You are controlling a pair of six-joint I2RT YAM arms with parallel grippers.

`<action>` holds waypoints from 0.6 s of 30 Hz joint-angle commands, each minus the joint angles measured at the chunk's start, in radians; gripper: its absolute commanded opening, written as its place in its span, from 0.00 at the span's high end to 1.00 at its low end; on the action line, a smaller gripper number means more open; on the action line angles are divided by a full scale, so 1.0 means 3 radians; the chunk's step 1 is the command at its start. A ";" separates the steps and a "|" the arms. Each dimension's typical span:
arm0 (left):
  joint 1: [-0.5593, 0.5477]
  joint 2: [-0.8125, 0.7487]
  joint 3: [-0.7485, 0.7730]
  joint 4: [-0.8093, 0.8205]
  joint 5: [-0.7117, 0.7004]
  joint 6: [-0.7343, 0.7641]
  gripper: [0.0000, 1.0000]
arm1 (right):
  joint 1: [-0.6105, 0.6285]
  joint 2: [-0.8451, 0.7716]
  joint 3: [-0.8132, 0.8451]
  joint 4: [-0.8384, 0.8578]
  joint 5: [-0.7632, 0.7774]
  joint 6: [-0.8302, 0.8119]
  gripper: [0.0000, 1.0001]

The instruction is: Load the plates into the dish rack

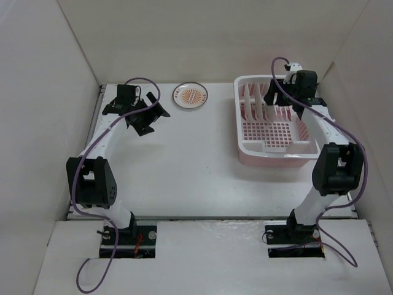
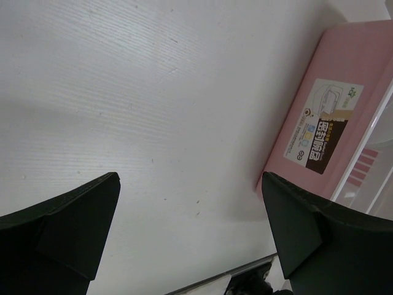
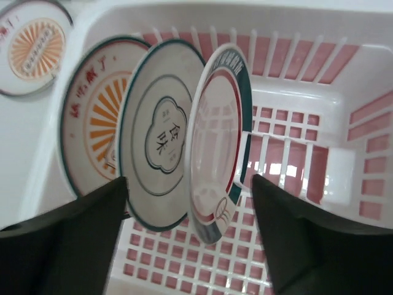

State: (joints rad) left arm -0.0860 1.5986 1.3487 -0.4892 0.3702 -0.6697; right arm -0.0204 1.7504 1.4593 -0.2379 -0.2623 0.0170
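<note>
The dish rack (image 1: 277, 158) stands at the back right of the table. In the right wrist view three plates stand on edge in the dish rack (image 3: 184, 13): an orange-patterned one (image 3: 92, 123), one with a flower outline (image 3: 161, 132) and one with a dark ring (image 3: 221, 141). My right gripper (image 3: 187, 236) hangs open over them, one finger on each side, touching none. A second orange-patterned plate (image 1: 190, 96) lies flat on the table left of the rack. My left gripper (image 1: 146, 117) is open and holds nothing, just left of that plate.
White walls close in the table on the left, back and right. In the left wrist view the rack's pink base (image 2: 319, 92), bearing a label, shows at the right beyond the open left gripper (image 2: 190, 233). A purple cable runs along each arm.
</note>
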 commanded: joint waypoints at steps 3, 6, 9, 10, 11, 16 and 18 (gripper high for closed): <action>-0.0005 0.0204 0.0157 0.0352 0.0080 0.0023 0.00 | -0.0029 -0.0715 0.0371 -0.0004 0.0276 0.0056 0.00; -0.0005 0.0418 0.0188 0.0623 0.0126 -0.0012 0.00 | -0.0029 -0.0884 0.0560 -0.0153 0.0368 0.0056 0.00; -0.0005 0.0704 0.0274 0.0955 0.0259 -0.0048 0.00 | -0.0029 -0.1012 0.0561 -0.0153 0.0149 0.0132 0.00; -0.0005 0.0791 0.0310 0.1006 0.0365 -0.0094 0.00 | -0.0029 -0.1099 0.0561 -0.0118 0.0027 0.0198 0.00; -0.0005 0.0878 0.0341 0.1123 0.0397 -0.0094 0.00 | -0.0029 -0.1135 0.0510 -0.0117 -0.0233 0.0260 0.00; -0.0005 0.1277 0.0382 0.1584 0.0275 -0.0237 0.00 | 0.0175 -0.1432 0.0183 0.0296 -0.0895 0.0731 0.00; -0.0005 0.1430 0.0382 0.1768 0.0178 -0.0324 0.00 | 0.0480 -0.1600 0.0136 0.0297 -0.0738 0.0675 0.00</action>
State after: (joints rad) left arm -0.0860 2.0113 1.4231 -0.1017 0.4416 -0.7296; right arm 0.0273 1.3155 1.5238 -0.2131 -0.4034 0.1734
